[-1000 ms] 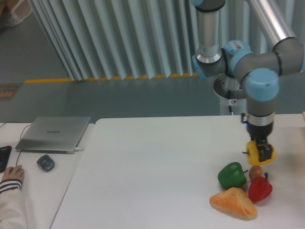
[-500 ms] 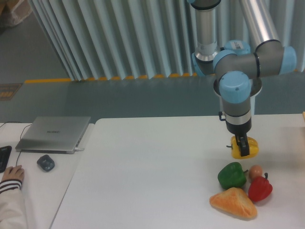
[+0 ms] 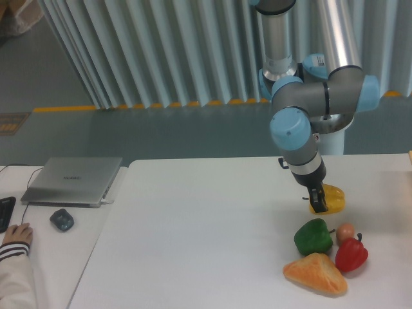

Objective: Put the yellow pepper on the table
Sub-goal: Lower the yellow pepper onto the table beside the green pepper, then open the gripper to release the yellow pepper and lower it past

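Tool [image 3: 318, 201] clamped on the yellow pepper [image 3: 328, 197], dark fingers closed across its near side, wrist tilted so the fruit hangs off to the right of the fingertips. Carried leftward and a little up the frame over the past second, from behind the right part of the cluster of produce to a spot farther left behind it. Pepper now well above the table [image 3: 193, 232], clear of the surface.

Just in front: the green pepper [image 3: 313, 236], a small brownish round item [image 3: 346, 231], the red pepper [image 3: 351, 253] and the orange-tan bread wedge [image 3: 316, 273], all unmoved across the three moments. Far left, on the adjoining desk: closed laptop [image 3: 73, 180], mouse [image 3: 62, 219], and a person's hand [image 3: 14, 235] at the edge, likewise unchanged.

Meaning for the task: transport largely done, with the yellow pepper lifted clear of its neighbours and brought over bare white tabletop. Remaining, by judgement: a descent until the fruit rests, then release and a straight retreat upward. Main risk: a glossy, rounded body held tilted, liable to roll toward the green pepper once let go.
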